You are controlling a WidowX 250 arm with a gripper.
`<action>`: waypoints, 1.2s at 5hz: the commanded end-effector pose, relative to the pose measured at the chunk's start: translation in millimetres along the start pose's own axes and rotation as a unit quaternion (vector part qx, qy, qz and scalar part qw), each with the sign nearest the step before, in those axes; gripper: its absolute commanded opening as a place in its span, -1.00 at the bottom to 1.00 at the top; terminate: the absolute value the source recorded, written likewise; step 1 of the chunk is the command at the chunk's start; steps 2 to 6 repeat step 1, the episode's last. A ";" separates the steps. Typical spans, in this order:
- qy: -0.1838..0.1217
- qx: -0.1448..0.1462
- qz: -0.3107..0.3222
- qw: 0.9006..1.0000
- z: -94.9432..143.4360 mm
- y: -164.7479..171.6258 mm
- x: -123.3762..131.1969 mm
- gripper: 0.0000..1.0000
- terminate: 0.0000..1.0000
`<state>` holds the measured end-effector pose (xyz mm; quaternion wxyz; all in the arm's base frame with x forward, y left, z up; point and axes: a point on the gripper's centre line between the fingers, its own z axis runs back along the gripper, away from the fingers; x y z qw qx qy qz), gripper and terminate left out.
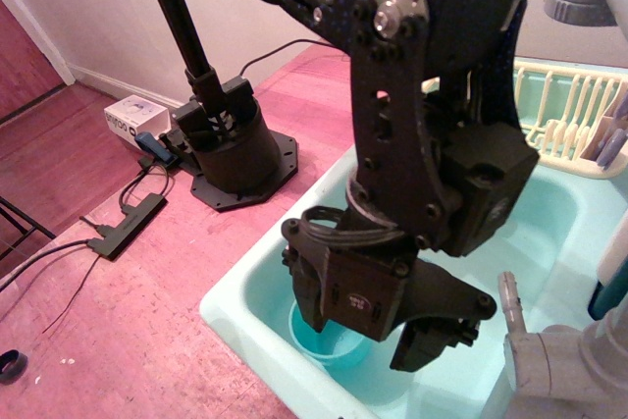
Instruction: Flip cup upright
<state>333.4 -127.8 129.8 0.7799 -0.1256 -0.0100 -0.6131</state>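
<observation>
The teal cup (324, 345) sits on the floor of the pale mint sink basin (231, 313), near its front left corner. Only part of its round body shows, under the gripper; its handle is hidden and I cannot tell which way its opening faces. My black gripper (365, 340) is lowered into the basin right over the cup. Its jaws stand wide apart. The left finger (314, 306) covers the cup's upper part, and the right finger (424, 345) is to the cup's right, apart from it.
A cream dish rack (569, 115) stands at the back right of the sink. A grey faucet (549, 360) rises at the front right, close to the right finger. A black stand base (231, 149), cables and a white box (132, 117) lie at left.
</observation>
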 end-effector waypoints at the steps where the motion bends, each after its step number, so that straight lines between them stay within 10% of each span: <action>1: -0.008 0.019 -0.015 1.000 12.7 -0.7 4.6 1.00 1.00; 6: -0.008 0.019 -0.015 1.000 12.7 -0.7 4.6 1.00 1.00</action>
